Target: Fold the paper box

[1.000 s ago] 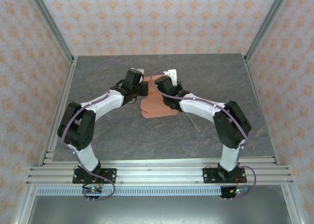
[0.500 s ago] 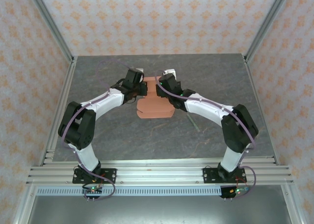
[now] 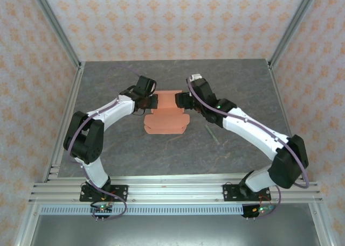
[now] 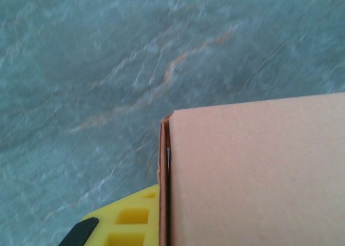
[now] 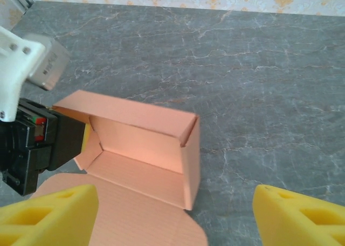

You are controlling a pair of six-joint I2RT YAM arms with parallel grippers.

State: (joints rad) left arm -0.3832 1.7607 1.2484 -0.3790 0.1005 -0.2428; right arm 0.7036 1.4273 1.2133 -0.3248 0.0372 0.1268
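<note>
On the grey marble table [image 3: 108,143], the paper box [image 5: 140,149] sits mid-table between your arms, half-formed: walls up, lid flap flat. Your left gripper [image 3: 155,102] clamps its end wall, and your right gripper [image 5: 176,195] hangs wide open over the flap. Tug left and the thin card may tear or the walls collapse; a low right sweep could crease the flap. The thin grey stick [image 3: 211,134] lies apart.
</note>
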